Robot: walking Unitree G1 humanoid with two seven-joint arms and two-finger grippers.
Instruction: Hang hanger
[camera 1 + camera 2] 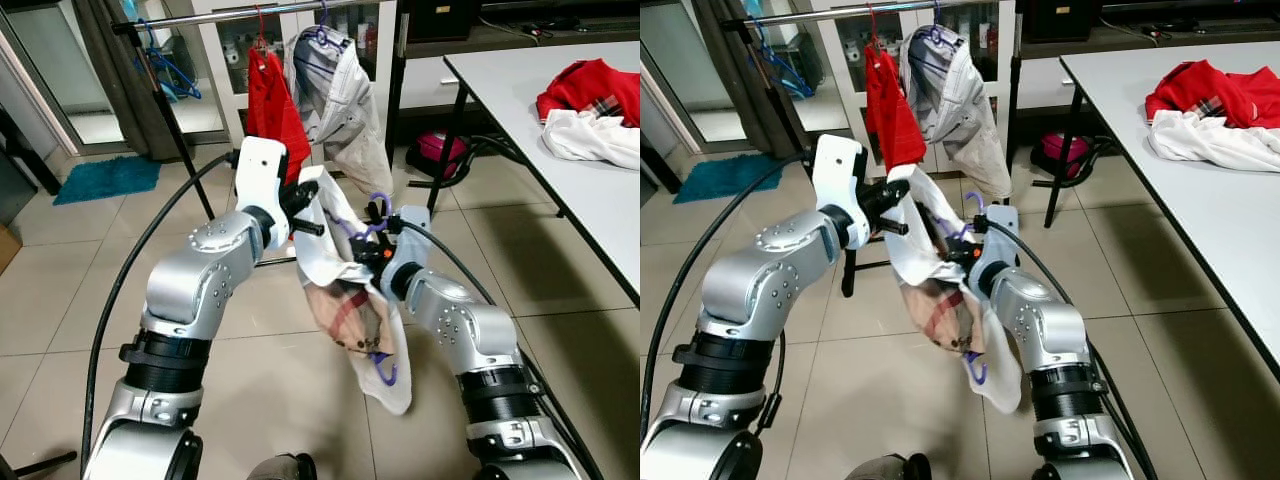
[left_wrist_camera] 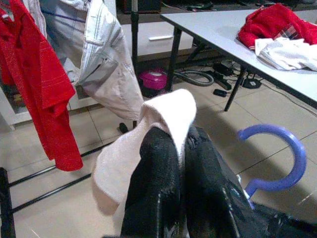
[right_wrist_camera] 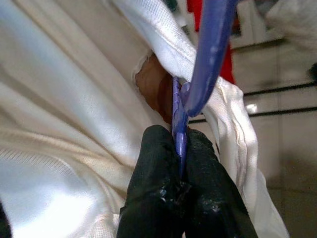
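Note:
A white garment (image 1: 328,243) with a tan plaid lining (image 1: 352,318) hangs on a purple hanger (image 1: 379,205) in front of my chest. My left gripper (image 1: 303,207) is shut on the garment's upper edge, with white cloth (image 2: 168,111) pinched between its fingers. My right gripper (image 3: 179,148) is shut on the thin purple hanger, just below its hook (image 2: 290,153). Beyond them, a clothes rail (image 1: 230,14) carries a red shirt (image 1: 272,105) and a pale grey jacket (image 1: 340,90) on hangers.
A white table (image 1: 560,110) stands at the right, with red clothes (image 1: 590,85) and white clothes (image 1: 590,135) on it. Blue hangers (image 1: 165,65) dangle at the rail's left end. A teal mat (image 1: 108,178) lies on the tiled floor at the left, and a pink object (image 1: 440,150) sits under the table.

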